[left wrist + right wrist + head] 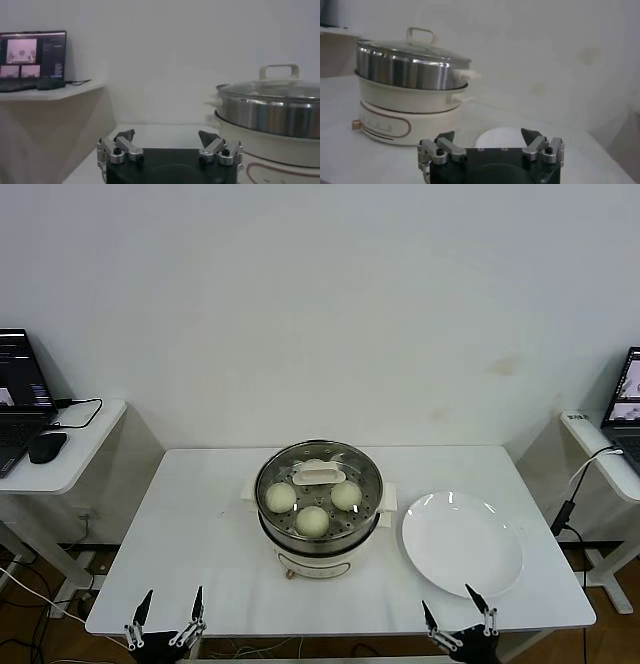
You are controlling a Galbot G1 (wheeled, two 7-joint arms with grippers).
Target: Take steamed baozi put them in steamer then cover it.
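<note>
The steamer (318, 546) stands mid-table, a steel pot on a cream-white base. The glass cover (290, 467) with its cream-white bar handle (319, 475) sits on it. Through the glass I see three baozi (313, 521) plainly and a fourth partly hidden behind the handle. My left gripper (168, 609) is open and empty at the table's front left edge. My right gripper (458, 612) is open and empty at the front right edge. The covered steamer also shows in the left wrist view (270, 112) and the right wrist view (410, 70).
An empty flat white plate (462, 542) lies right of the steamer, and shows in the right wrist view (497, 136). Side desks with laptops (22, 399) stand at both sides of the table; a mouse (47, 446) lies on the left one. Cables hang at the right.
</note>
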